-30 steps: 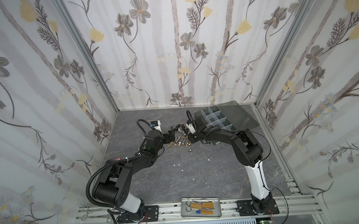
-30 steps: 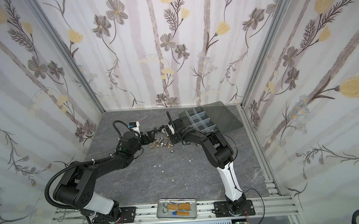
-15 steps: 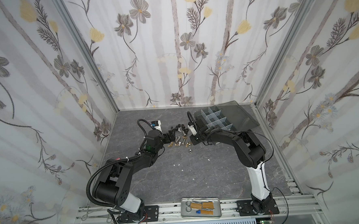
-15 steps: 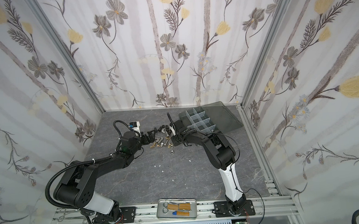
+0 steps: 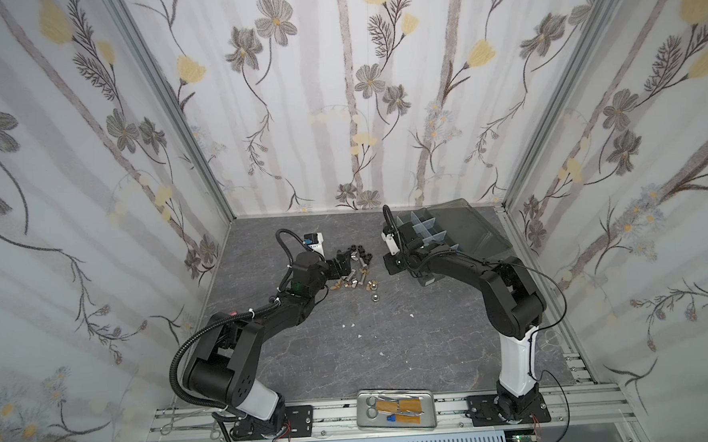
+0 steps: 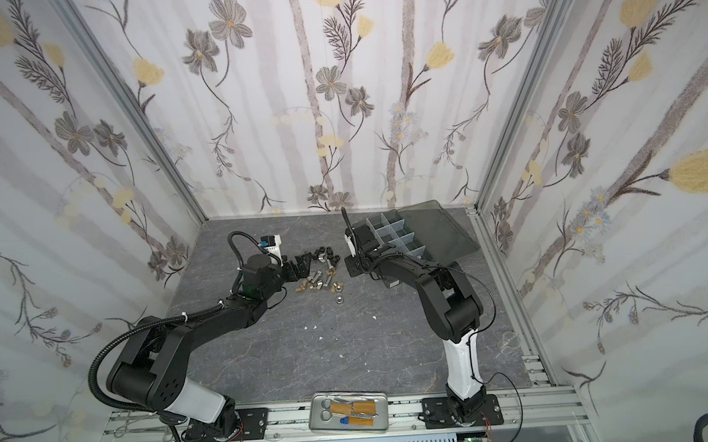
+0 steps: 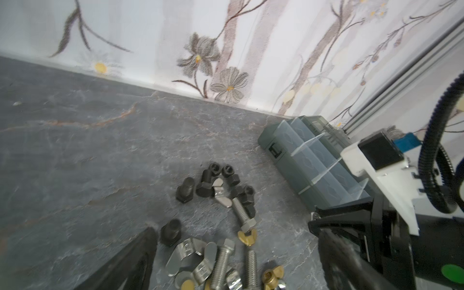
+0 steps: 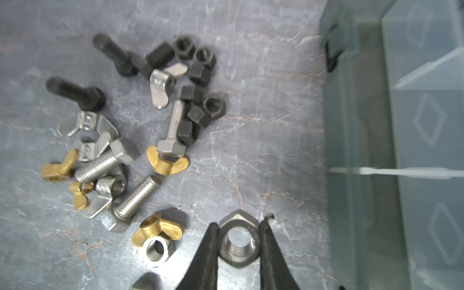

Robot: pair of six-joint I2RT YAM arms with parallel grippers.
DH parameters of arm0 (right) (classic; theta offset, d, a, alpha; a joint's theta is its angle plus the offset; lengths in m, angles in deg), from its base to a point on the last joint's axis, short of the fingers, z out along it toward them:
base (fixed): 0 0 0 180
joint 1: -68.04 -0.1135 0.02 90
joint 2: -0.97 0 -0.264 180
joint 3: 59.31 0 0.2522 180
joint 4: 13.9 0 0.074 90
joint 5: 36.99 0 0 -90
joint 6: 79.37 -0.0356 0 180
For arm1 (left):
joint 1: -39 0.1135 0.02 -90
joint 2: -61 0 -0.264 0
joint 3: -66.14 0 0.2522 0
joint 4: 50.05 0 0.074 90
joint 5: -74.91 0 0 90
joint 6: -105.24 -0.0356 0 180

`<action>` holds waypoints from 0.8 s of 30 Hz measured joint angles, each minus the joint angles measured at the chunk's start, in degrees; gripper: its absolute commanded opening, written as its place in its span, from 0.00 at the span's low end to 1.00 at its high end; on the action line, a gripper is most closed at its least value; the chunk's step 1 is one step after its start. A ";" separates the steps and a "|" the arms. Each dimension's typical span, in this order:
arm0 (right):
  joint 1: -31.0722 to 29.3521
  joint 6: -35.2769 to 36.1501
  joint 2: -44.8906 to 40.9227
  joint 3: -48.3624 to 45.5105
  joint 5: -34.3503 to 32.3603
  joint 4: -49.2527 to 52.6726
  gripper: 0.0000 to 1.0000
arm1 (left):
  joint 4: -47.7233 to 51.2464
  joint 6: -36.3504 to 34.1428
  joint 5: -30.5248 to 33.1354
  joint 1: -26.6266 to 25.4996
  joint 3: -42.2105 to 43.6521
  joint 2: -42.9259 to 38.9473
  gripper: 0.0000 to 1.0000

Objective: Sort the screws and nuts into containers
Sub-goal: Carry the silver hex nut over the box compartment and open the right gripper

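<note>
The screws and nuts (image 5: 353,272) (image 6: 319,273) lie in a loose pile on the grey floor: black screws, silver bolts (image 8: 105,160), brass wing nuts (image 8: 167,163) and black nuts. My right gripper (image 8: 238,226) (image 5: 390,266) is shut on a silver hex nut (image 8: 238,242), between the pile and the containers (image 5: 427,230) (image 8: 414,125). The containers are cells of a dark translucent box. My left gripper (image 7: 237,232) (image 5: 344,264) hangs open over the pile's left part, holding nothing.
The box's smoky lid (image 5: 469,228) lies open towards the back right corner. A lone silver nut (image 5: 375,298) sits in front of the pile, with white specks (image 5: 351,325) nearer the middle. A metal tray with scissors (image 5: 395,413) stands at the front rail. Walls close three sides.
My right gripper has closed on the silver hex nut and shifted right, away from the pile towards the box. The left arm has stayed put, still open.
</note>
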 measured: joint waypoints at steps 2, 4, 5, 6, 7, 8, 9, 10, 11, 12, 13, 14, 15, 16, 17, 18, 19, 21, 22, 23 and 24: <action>2.56 -0.72 -2.25 -0.42 1.18 0.11 0.19 | 3.78 -4.39 0.00 -3.76 -4.70 0.09 1.00; 5.44 -1.36 -4.74 -1.60 1.88 0.31 0.20 | 7.08 -9.44 -0.55 -7.65 -9.27 0.96 1.00; 7.02 -1.79 -5.88 -2.19 1.84 0.50 0.19 | 8.85 -11.98 -1.31 -9.53 -11.28 1.66 1.00; 8.57 -1.95 -6.86 -2.73 1.62 0.74 0.19 | 10.54 -14.23 -1.92 -11.13 -12.90 2.43 1.00; 10.40 -2.16 -7.82 -3.30 1.46 0.96 0.19 | 12.28 -16.57 -2.84 -12.79 -14.40 3.43 1.00; 12.41 -2.80 -8.68 -4.02 1.07 1.14 0.20 | 14.08 -18.91 -3.85 -14.40 -15.61 4.57 1.00; 13.92 -3.06 -9.29 -4.63 0.59 1.20 0.19 | 15.15 -20.28 -4.13 -15.37 -16.20 5.33 1.00; 15.93 -3.32 -9.86 -5.53 0.13 1.36 0.19 | 16.28 -21.81 -4.63 -16.52 -16.72 6.38 1.00; 17.92 -3.63 -10.27 -6.45 -0.13 1.57 0.19 | 17.07 -22.75 -5.64 -17.31 -16.96 7.21 1.00; 19.52 -3.98 -10.43 -7.17 -0.50 1.77 0.19 | 17.27 -23.21 -6.75 -17.75 -16.98 7.82 1.00; 20.92 -4.44 -10.49 -7.93 -1.77 1.95 0.19 | 17.44 -23.28 -7.50 -18.08 -16.98 8.28 1.00; 22.23 -4.50 -10.49 -8.74 -2.25 2.40 0.19 | 17.38 -23.28 -7.96 -18.27 -16.98 8.66 1.00; 22.97 -4.50 -10.49 -9.27 -2.45 2.78 0.19 | 16.90 -23.26 -8.85 -18.34 -16.90 8.83 1.00; 23.74 -4.50 -10.49 -9.92 -2.62 3.08 0.19 | 15.85 -23.15 -9.68 -18.47 -16.59 8.92 1.00; 24.46 -4.50 -10.49 -10.54 -2.62 3.26 0.20 | 14.95 -22.84 -10.43 -18.53 -16.31 8.94 1.00; 24.98 -4.50 -10.49 -10.95 -2.64 3.28 0.20 | 14.08 -22.75 -10.97 -18.62 -16.09 9.01 1.00; 25.51 -4.50 -10.49 -11.30 -2.62 3.34 0.20 | 13.29 -22.27 -11.54 -18.71 -15.91 9.11 1.00; 26.25 -4.50 -10.36 -11.61 -2.67 3.32 0.21 | 12.04 -21.70 -11.89 -18.82 -15.78 9.27 1.00; 26.40 -4.50 -10.19 -11.63 -3.08 3.08 0.21 | 11.13 -21.51 -12.00 -18.84 -15.69 9.33 1.00; 26.43 -4.50 -9.86 -11.63 -3.15 2.75 0.22 | 10.54 -21.27 -12.00 -18.84 -15.63 9.35 1.00; 26.40 -4.48 -9.44 -11.63 -3.04 2.36 0.23 | 9.75 -20.72 -12.00 -18.82 -15.50 9.35 1.00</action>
